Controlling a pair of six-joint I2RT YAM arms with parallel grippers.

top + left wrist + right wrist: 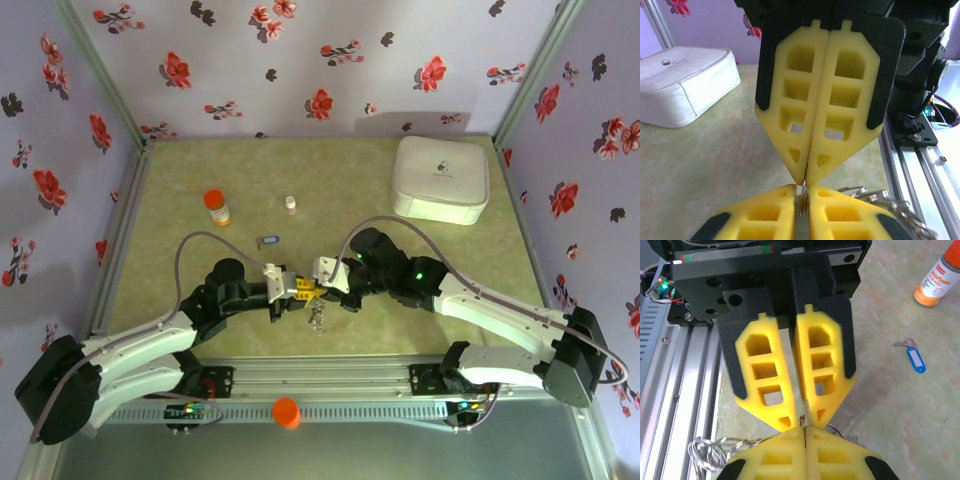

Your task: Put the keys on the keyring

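Yellow foam pads, two pairs, meeting tip to tip over the near strip of the table.

1. Orange knob: nearest item, on the rail behind and below both tools. Not in use.
2. Left gripper: pads splayed at the root and converging to a pinch at the tips, where a thin stretch of the keyring is nipped. Judged to be held this way so that the wire is presented end-on to the other tool.
3. Right gripper: pads pressed together along their whole length, with the tips set against the same wire, directly opposite the left tips. Whether they bite on it or only touch it cannot be told.
4. Keyring, remainder: slack silvery loops hanging just under the two tips, toward the rail. Any black or green key among them is too small to make out.
5. Blue key: flat on the table beyond the left gripper, apart from the ring. Judged not yet threaded.
6. Orange-capped bottle and a small vial: upright, farther out past the blue key. They play no part in the task.
7. White box: closed, far beyond the right gripper.
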